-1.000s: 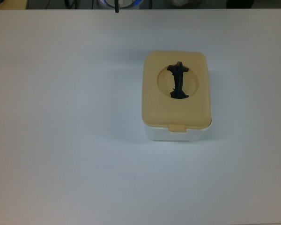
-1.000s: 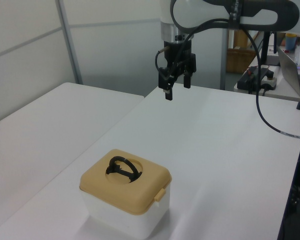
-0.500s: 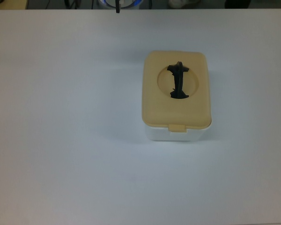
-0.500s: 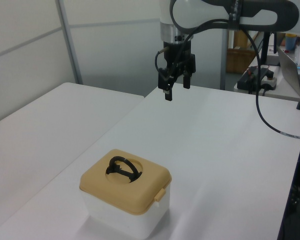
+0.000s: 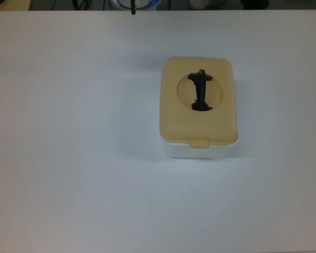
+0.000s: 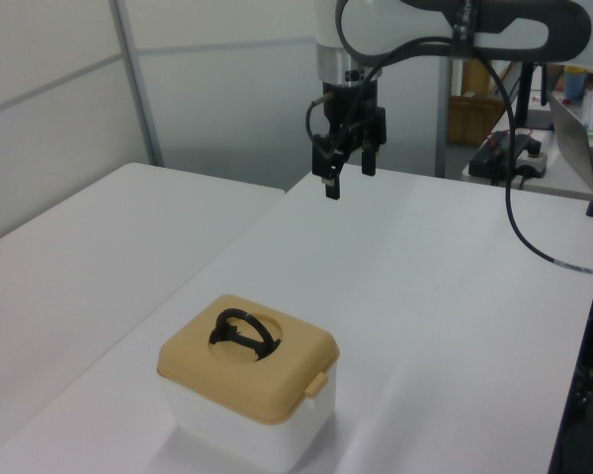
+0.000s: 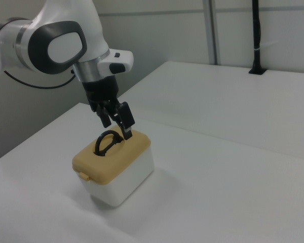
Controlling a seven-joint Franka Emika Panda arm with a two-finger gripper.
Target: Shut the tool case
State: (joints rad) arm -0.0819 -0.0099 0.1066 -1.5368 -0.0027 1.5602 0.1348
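No change is seen over the last second: the tool case rests on the table, lid apparently seated, while the tool stays raised well apart, fully open and empty.

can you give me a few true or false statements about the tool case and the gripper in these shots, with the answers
1. The tan lid sits on top of the white tub. True.
2. The gripper is clamped on the black handle. False: in the left view it hangs in the air well away from the case, holding nothing.
3. The black handle stands in a round recess in the lid. True.
4. The case lies tipped on its side. False: it stands upright on the white table.
5. A small latch tab sticks out from one lid edge. True.
6. The gripper fingers are shut tight together. False: the left view shows a gap between them.
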